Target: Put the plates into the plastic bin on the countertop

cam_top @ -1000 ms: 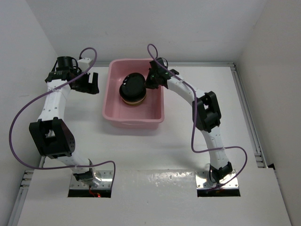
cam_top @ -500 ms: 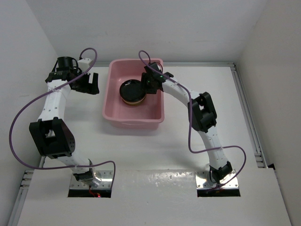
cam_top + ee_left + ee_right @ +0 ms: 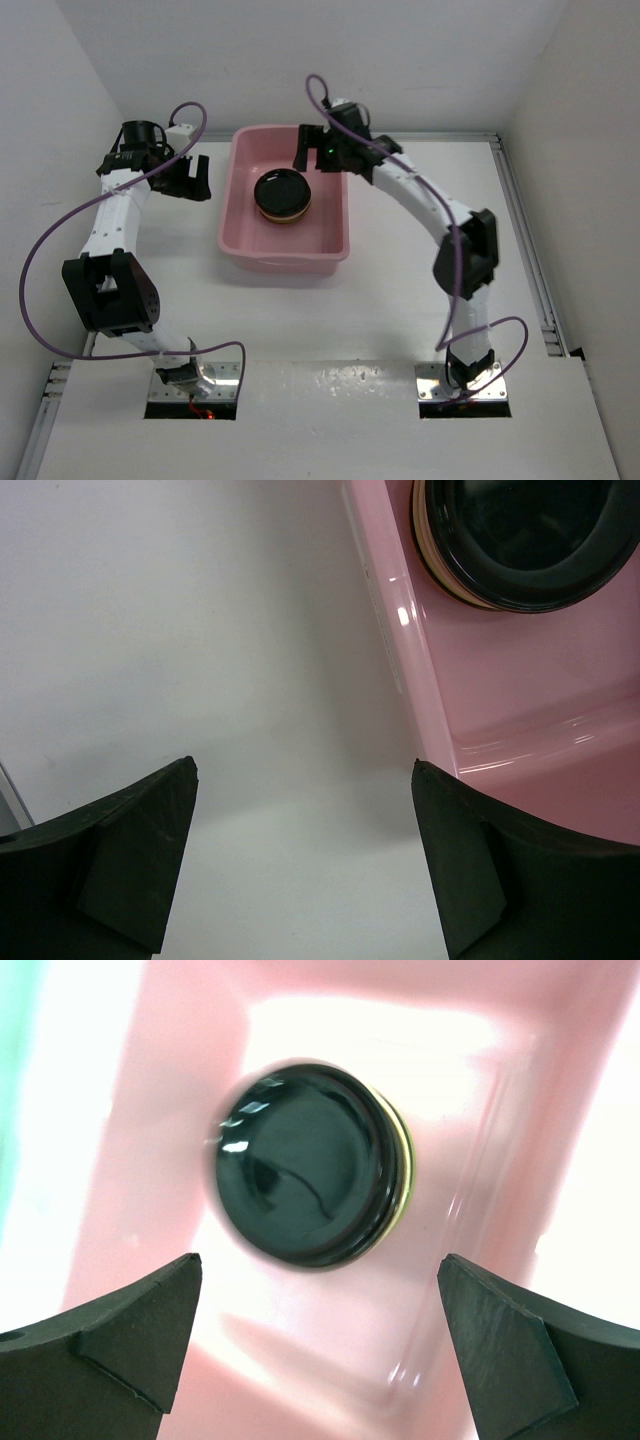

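The pink plastic bin (image 3: 238, 235) stands on the white countertop (image 3: 350, 320) at the back middle. Inside it is a stack of plates (image 3: 282, 196) with a plain black plate (image 3: 305, 1165) on top and an amber edge showing beneath. My right gripper (image 3: 308, 160) hovers above the bin's far right part, open and empty, apart from the stack; in the right wrist view the gripper (image 3: 320, 1260) looks down into the bin (image 3: 150, 1160) at a slant. My left gripper (image 3: 197, 180) is open over the countertop just left of the bin, holding nothing; its wrist view shows the gripper (image 3: 304, 770), the bin rim (image 3: 390, 620) and the stack (image 3: 530, 540).
White walls close in the left, back and right sides. A metal rail (image 3: 525, 240) runs along the countertop's right edge. Purple cables loop off both arms. The arm bases (image 3: 195, 385) sit at the near edge.
My right gripper opened and let go of the black plate, which now lies flat on the stack. The gripper then drew up and back toward the bin's far side. The left arm stayed still.
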Motion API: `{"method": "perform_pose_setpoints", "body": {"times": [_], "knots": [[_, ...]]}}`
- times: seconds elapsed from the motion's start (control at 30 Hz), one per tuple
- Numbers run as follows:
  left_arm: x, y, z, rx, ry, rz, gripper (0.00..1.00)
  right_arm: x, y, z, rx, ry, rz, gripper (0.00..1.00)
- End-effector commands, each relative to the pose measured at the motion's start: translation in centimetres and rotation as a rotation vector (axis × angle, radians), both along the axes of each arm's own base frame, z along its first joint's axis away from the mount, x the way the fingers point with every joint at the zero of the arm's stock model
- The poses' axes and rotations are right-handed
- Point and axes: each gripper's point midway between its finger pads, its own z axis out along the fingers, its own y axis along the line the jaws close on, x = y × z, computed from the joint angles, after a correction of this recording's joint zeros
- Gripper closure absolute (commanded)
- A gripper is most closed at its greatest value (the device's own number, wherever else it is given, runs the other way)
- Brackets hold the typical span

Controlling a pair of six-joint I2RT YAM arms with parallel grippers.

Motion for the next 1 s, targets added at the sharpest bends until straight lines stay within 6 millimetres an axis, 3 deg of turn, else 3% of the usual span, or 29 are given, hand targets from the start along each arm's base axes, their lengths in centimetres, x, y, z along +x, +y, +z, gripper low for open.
{"method": "perform_pose_setpoints", "body": {"times": [0.0, 0.03, 0.07, 0.1, 0.13, 0.17, 0.2, 0.3, 0.33, 0.4, 0.43, 0.57, 0.97], "knots": [[-0.2, 0.1, 2.2, 0.015, -0.067, -0.001, 0.11, -1.8, -6.5, 12.3, 0.053, -0.203, 0.003, 0.00], [-0.2, 0.1, 2.2, 0.015, -0.067, -0.001, 0.11, -2.4, -8.5, 12.1, 0.035, -0.177, -0.022, 0.00], [-0.2, 0.1, 2.2, 0.015, -0.067, -0.001, 0.11, -5.0, -10.5, 15.5, 0.066, -0.206, -0.013, 0.00], [-0.2, 0.1, 2.2, 0.015, -0.067, -0.001, 0.11, -4.9, -15.2, 11.9, 0.018, -0.122, -0.109, 0.00], [-0.3, 0.0, 2.2, 0.008, -0.064, 0.007, 0.11, -6.3, -17.4, 10.7, -0.013, -0.065, -0.147, 0.00], [-0.3, 0.0, 2.2, 0.008, -0.064, 0.007, 0.11, -8.7, -20.1, 11.5, -0.031, -0.086, -0.209, 0.00], [-0.3, 0.2, 2.1, 0.005, -0.058, 0.030, 0.11, -9.4, -24.9, 8.8, -0.097, -0.034, -0.330, 0.00], [0.4, 0.2, 2.7, 0.025, -0.080, 0.060, 0.11, -13.8, -32.5, 7.2, -0.160, -0.013, -0.582, 0.00], [0.4, 0.1, 2.7, 0.015, -0.077, 0.071, 0.11, -16.4, -35.4, 4.7, -0.236, 0.031, -0.734, 0.00], [0.6, 0.3, 2.8, 0.013, -0.084, 0.087, 0.11, -19.0, -38.7, 4.8, -0.252, 0.018, -0.911, 0.00], [0.6, -0.2, 2.8, 0.006, -0.082, 0.083, 0.11, -20.8, -40.9, 2.9, -0.309, 0.061, -1.006, 0.00], [0.7, -0.7, 3.2, 0.012, -0.088, 0.083, 0.11, -22.7, -39.9, 1.5, -0.247, 0.145, -0.960, 0.00], [-0.6, -1.4, 4.5, 0.009, -0.135, 0.079, 0.11, -23.7, -37.6, 1.9, -0.146, 0.158, -0.887, 0.00]]}}
